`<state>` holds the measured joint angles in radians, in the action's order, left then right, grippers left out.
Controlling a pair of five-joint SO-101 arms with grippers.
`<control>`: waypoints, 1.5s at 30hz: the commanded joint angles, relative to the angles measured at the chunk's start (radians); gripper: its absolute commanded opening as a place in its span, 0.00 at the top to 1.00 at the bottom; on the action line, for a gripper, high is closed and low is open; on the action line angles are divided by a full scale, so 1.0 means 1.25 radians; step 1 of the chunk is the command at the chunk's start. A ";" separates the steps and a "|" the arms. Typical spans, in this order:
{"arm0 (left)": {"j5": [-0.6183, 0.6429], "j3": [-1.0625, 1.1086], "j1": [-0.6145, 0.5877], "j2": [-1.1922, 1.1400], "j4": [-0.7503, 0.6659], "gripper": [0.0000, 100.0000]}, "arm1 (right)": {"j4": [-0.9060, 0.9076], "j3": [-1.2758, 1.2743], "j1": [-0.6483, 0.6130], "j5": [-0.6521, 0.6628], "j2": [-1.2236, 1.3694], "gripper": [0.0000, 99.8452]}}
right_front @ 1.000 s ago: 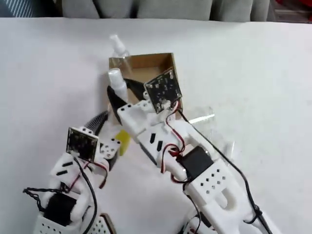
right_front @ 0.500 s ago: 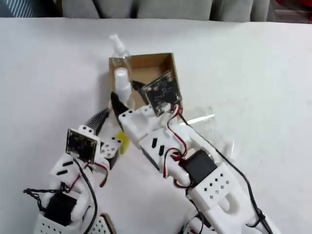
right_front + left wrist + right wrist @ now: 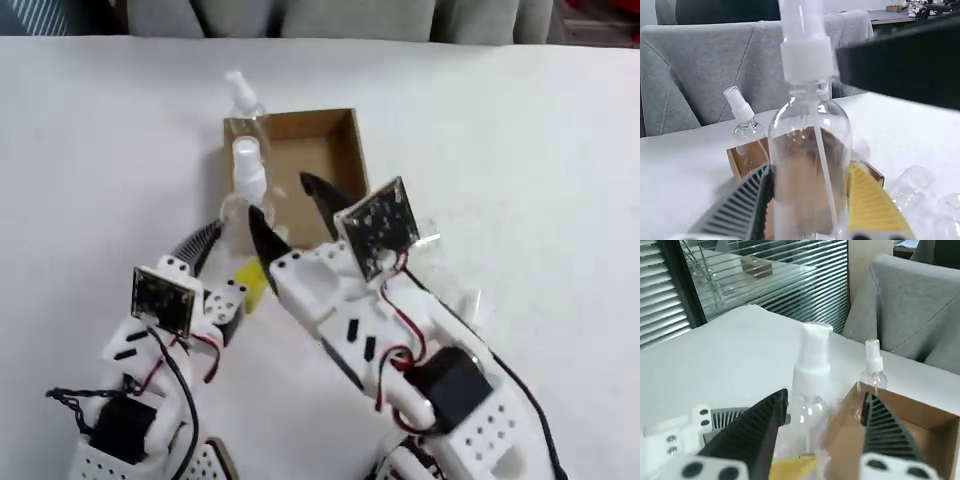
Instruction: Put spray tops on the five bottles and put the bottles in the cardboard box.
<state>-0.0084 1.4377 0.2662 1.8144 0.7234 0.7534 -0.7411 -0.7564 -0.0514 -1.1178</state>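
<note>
Two spray-topped bottles, near bottle (image 3: 247, 172) and far bottle (image 3: 240, 95); one cardboard box (image 3: 325, 150); two pincers, left pincer (image 3: 235, 250) and right pincer (image 3: 278, 195).

Tabletop (image 3: 520, 130): white, plain and matt, running to a straight far edge. Grey upholstered seating (image 3: 330, 18) stands along that edge. The left wrist view shows its seamed backrest (image 3: 700, 75) rising behind the tabletop. Beyond the far edge in the high view are a blue-and-white striped item (image 3: 35, 15) at one corner and a red item (image 3: 600, 15) at the other; neither can be identified. Right wrist view: horizontal window blinds (image 3: 780, 275) beside a dark vertical frame (image 3: 682, 285).
</note>
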 commanded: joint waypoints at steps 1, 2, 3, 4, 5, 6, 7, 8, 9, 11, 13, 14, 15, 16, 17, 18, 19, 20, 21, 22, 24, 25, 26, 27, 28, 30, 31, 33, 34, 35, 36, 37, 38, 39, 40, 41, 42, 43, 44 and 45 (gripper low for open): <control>0.007 -0.004 -0.006 0.012 -0.029 0.98 | 0.067 0.037 0.023 0.000 -0.040 0.80; 0.005 0.005 -0.006 0.012 -0.031 0.98 | 0.079 0.037 0.047 0.000 -0.041 0.80; 0.005 0.015 -0.003 0.012 -0.034 0.98 | 0.087 0.031 0.078 0.000 -0.042 0.80; 0.005 0.027 -0.002 0.012 -0.045 0.98 | 0.087 0.018 0.116 -0.002 -0.044 0.80; 0.005 0.042 -0.002 0.012 -0.065 0.98 | 0.082 0.002 0.153 -0.006 -0.044 0.80; 0.005 0.055 -0.003 0.012 -0.091 0.98 | 0.074 -0.020 0.184 -0.006 -0.041 0.80; 0.005 0.070 -0.003 0.012 -0.119 0.98 | 0.063 -0.048 0.209 -0.006 -0.041 0.80; 0.005 0.083 -0.004 0.012 -0.142 0.98 | 0.047 -0.081 0.230 -0.006 -0.041 0.80; 0.005 0.098 -0.004 0.012 -0.166 0.98 | 0.031 -0.117 0.246 -0.006 -0.045 0.80; 0.005 0.120 -0.006 0.012 -0.209 0.98 | -0.003 -0.185 0.273 -0.006 -0.048 0.80; 0.007 0.135 -0.006 0.012 -0.239 0.98 | -0.034 -0.248 0.290 -0.006 -0.048 0.83; 0.009 0.140 -0.006 0.012 -0.250 0.98 | -0.052 -0.274 0.299 -0.006 -0.048 0.85; 0.010 0.145 -0.006 0.012 -0.260 0.98 | -0.071 -0.295 0.304 -0.006 -0.048 0.89; 0.010 0.150 -0.006 0.012 -0.269 0.98 | -0.087 -0.311 0.312 -0.006 -0.048 0.93; 0.010 0.155 -0.006 0.012 -0.279 0.98 | -0.099 -0.323 0.322 -0.006 -0.048 0.98; 0.010 0.160 -0.006 0.012 -0.290 0.98 | -0.106 -0.334 0.331 -0.006 -0.048 0.99; 0.010 0.166 -0.006 0.012 -0.304 0.98 | -0.107 -0.345 0.339 -0.006 -0.048 0.97; 0.010 0.171 -0.006 0.012 -0.322 0.98 | -0.109 -0.357 0.348 -0.007 -0.048 0.96; 0.010 0.177 -0.006 0.012 -0.340 0.98 | -0.110 -0.371 0.355 -0.007 -0.048 0.96; 0.010 0.183 -0.006 0.012 -0.360 0.98 | -0.110 -0.383 0.360 -0.007 -0.048 0.97; 0.011 0.189 -0.006 0.012 -0.395 0.98 | -0.110 -0.406 0.370 -0.007 -0.048 0.99; 0.011 0.187 -0.006 0.012 -0.405 0.98 | -0.110 -0.419 0.374 -0.007 -0.048 0.98; 0.011 0.184 -0.006 0.012 -0.415 0.98 | -0.110 -0.430 0.380 -0.007 -0.048 0.98; 0.011 0.178 -0.006 0.012 -0.426 0.98 | -0.110 -0.438 0.384 -0.007 -0.048 0.98; 0.011 0.173 -0.007 0.012 -0.435 0.98 | -0.110 -0.448 0.388 -0.007 -0.048 0.98; 0.012 0.158 -0.007 0.012 -0.448 0.98 | -0.127 -0.470 0.393 -0.007 -0.048 0.98; 0.012 0.150 -0.007 0.010 -0.454 0.98 | -0.142 -0.487 0.397 -0.007 -0.048 0.98; 0.012 0.130 -0.007 0.010 -0.458 0.98 | -0.179 -0.522 0.400 -0.007 -0.048 0.98; 0.012 0.118 -0.008 0.010 -0.458 0.98 | -0.199 -0.541 0.401 -0.007 -0.048 0.98; 0.012 0.104 -0.017 0.010 -0.458 0.98 | -0.215 -0.559 0.401 -0.007 -0.048 0.98; 0.012 0.092 -0.026 0.009 -0.458 0.98 | -0.228 -0.573 0.401 -0.007 -0.048 0.98; 0.012 0.079 -0.035 0.009 -0.458 0.98 | -0.236 -0.584 0.401 -0.007 -0.048 0.98; 0.012 0.068 -0.046 0.009 -0.458 0.98 | -0.244 -0.592 0.401 -0.007 -0.048 0.98; 0.012 0.058 -0.055 0.009 -0.458 0.98 | -0.246 -0.595 0.401 -0.007 -0.048 0.98; 0.012 0.048 -0.061 0.008 -0.458 0.98 | -0.246 -0.595 0.401 -0.007 -0.048 0.98; 0.012 0.037 -0.066 0.008 -0.458 0.98 | -0.246 -0.597 0.401 -0.007 -0.048 0.98; 0.012 0.027 -0.072 0.008 -0.458 0.98 | -0.246 -0.597 0.401 -0.007 -0.048 0.98; 0.012 0.017 -0.075 0.004 -0.458 0.98 | -0.246 -0.597 0.401 -0.007 -0.048 0.98; 0.012 0.005 -0.079 -0.008 -0.458 0.98 | -0.246 -0.597 0.401 -0.007 -0.048 0.98; 0.012 -0.015 -0.083 -0.033 -0.458 0.98 | -0.246 -0.597 0.401 -0.007 -0.048 0.98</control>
<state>-0.0084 1.5344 0.1895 1.8144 0.1895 0.4664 -1.4975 -0.2685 -0.0514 -1.1638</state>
